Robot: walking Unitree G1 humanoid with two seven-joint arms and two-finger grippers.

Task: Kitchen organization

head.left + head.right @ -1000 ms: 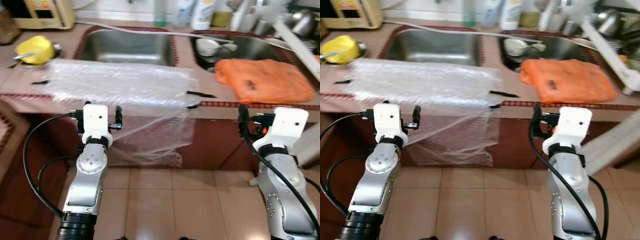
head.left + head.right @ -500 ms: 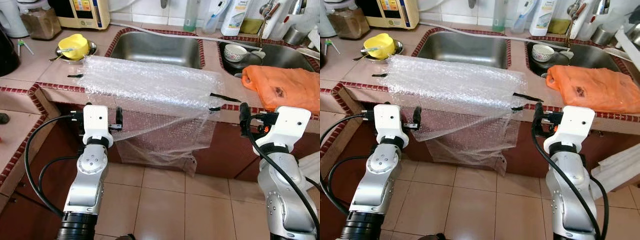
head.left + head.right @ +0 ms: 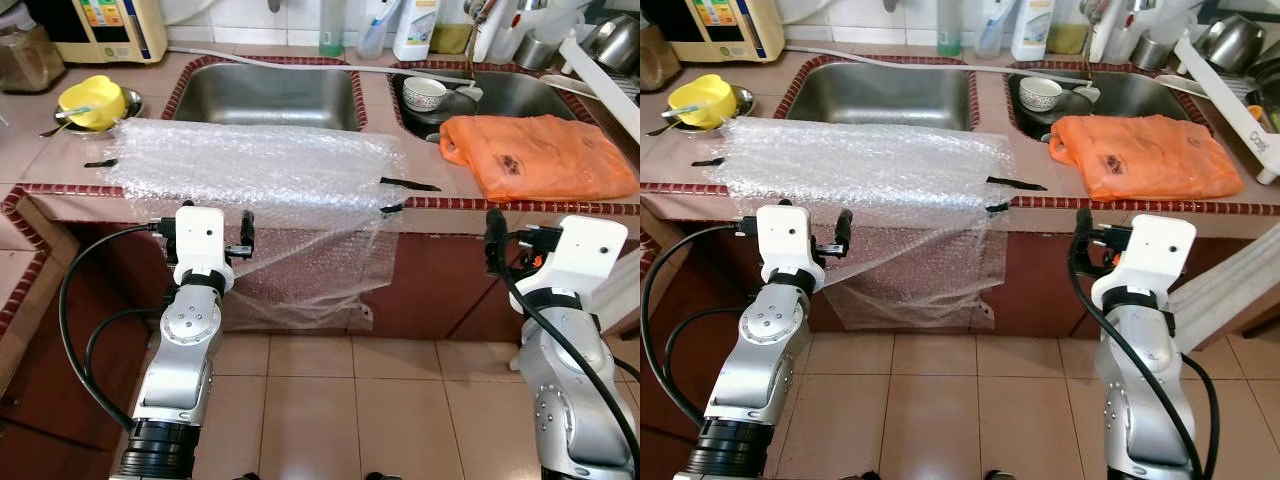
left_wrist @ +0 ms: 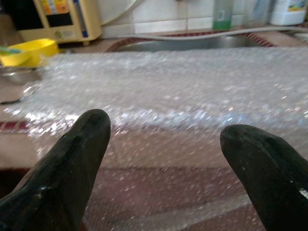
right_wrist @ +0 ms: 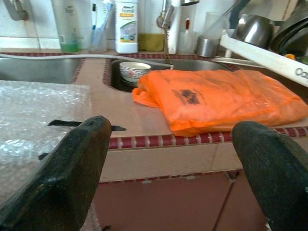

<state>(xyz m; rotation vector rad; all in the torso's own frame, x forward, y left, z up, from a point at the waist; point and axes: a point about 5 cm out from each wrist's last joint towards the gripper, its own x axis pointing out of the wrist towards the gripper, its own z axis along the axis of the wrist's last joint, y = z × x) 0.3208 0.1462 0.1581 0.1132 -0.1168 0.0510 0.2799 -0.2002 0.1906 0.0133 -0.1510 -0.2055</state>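
Left pincer (image 4: 161, 159): fingers apart, just before the bubble wrap (image 3: 260, 170).
Right pincer (image 5: 173, 159): fingers apart, near the orange bag (image 3: 540, 155).
Desk (image 3: 420, 200): carries both.

A: How are the arms set?

B: Both silver arms are raised from below, forearms reaching forward, a white wrist block atop each. Black cables loop off the left arm and run down the right.

A: And the left hand (image 4: 161, 144)?

B: Its two black fingers (image 4: 72, 163) stand wide apart, holding nothing.

A: The right hand (image 5: 175, 149)?

B: Same there, fingers (image 5: 72, 163) spread wide with nothing between them, level with the left.
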